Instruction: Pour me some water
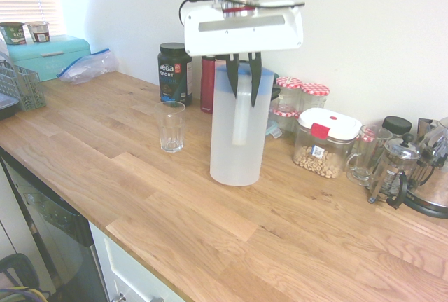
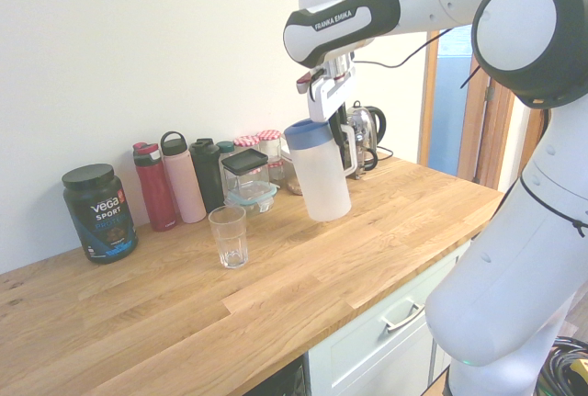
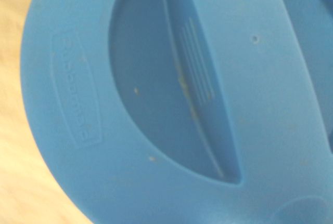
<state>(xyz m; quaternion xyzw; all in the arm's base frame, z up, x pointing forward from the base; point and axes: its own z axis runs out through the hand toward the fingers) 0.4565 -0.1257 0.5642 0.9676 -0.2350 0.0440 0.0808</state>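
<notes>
Since pouring needs firm hold, gripper (image 1: 244, 100) has fingers closed round handle (image 1: 241, 123) of upright jug (image 1: 225, 144), narrow gap left by its thickness; water (image 1: 234, 169) presumably inside, level unclear; glass (image 1: 171, 128) upright at left, handy for filling

Cut off at the first exterior view's right edge, by the bench (image 1: 161, 211)'s wall side: metal kettle (image 1: 432, 176). Only partly visible there, behind the jug (image 1: 236, 134): red bottle (image 1: 208, 85). Too faint to tell: water level inside. Cropped in the wrist view: blue lid (image 3: 67, 104).
</notes>
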